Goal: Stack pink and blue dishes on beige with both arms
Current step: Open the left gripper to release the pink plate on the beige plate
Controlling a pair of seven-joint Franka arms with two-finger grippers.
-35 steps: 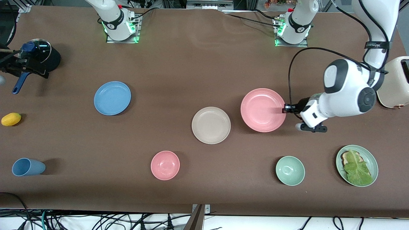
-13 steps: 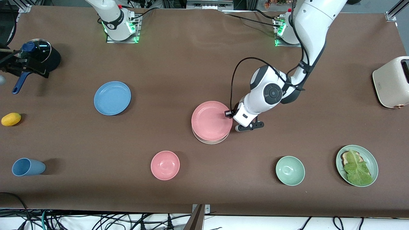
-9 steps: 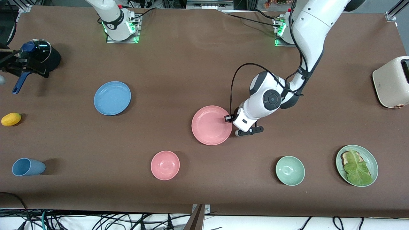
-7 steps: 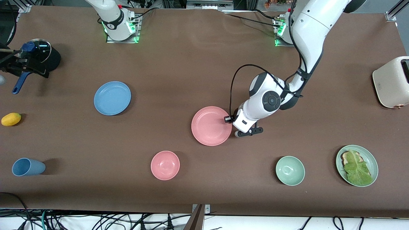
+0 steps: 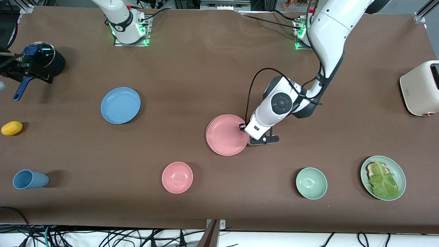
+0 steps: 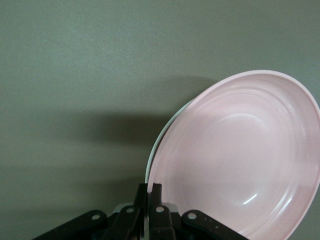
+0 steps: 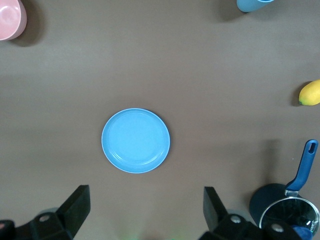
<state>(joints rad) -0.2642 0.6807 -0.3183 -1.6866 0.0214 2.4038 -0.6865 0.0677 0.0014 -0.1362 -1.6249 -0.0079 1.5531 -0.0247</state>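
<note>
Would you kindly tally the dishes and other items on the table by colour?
Pink: 2, plate and bowl
Blue: 3, plate, cup, saucepan
Green: 2, bowl and lettuce plate
Beige: 2, plate rim under pink plate, toaster
Yellow: 1, lemon
Total: 10

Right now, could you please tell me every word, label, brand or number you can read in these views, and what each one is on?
No text can be read.
Right arm's base: a small round mark, too small to read.
Toaster: a small mark on its face, too small to read.
Pink plate, blue plate: plain, no markings.
</note>
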